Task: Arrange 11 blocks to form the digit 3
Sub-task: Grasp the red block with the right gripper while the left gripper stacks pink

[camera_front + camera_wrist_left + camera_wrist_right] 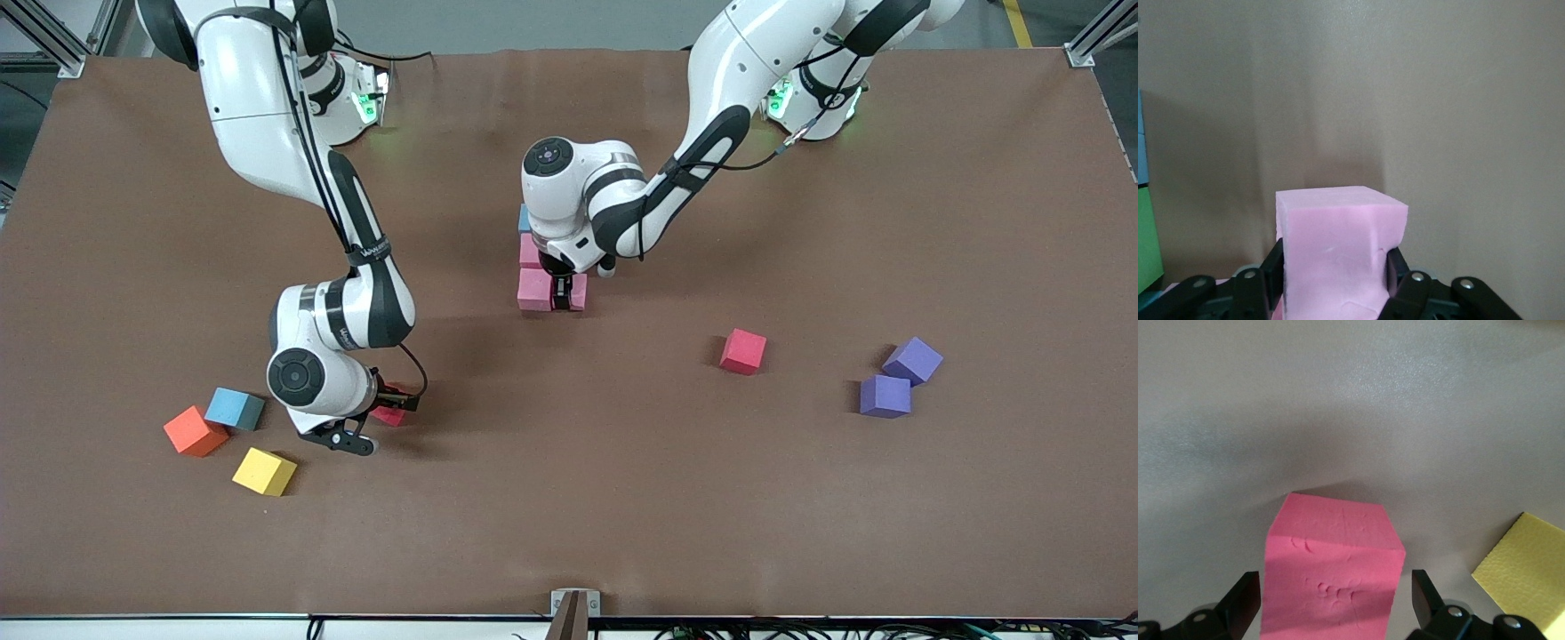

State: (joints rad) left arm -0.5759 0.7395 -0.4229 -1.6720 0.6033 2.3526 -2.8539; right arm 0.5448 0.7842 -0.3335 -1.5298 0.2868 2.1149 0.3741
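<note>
My left gripper [562, 298] is shut on a pink block [1338, 247], low at the table's middle beside another pink block [534, 289]. A third pink block [530, 252] and a light blue one [524, 218] line up farther from the front camera, mostly hidden under the arm. A green block [1148, 240] shows at the edge of the left wrist view. My right gripper [391, 411] stands open around a red block [1331, 567], with a gap on each side. Loose blocks: red [743, 351], two purple [913, 360] [885, 396], light blue [235, 409], yellow [264, 471].
An orange cube [196, 431] touches the loose light blue block toward the right arm's end. The yellow block [1521, 573] lies close beside the right gripper. The brown table [622, 498] is bare near the front camera.
</note>
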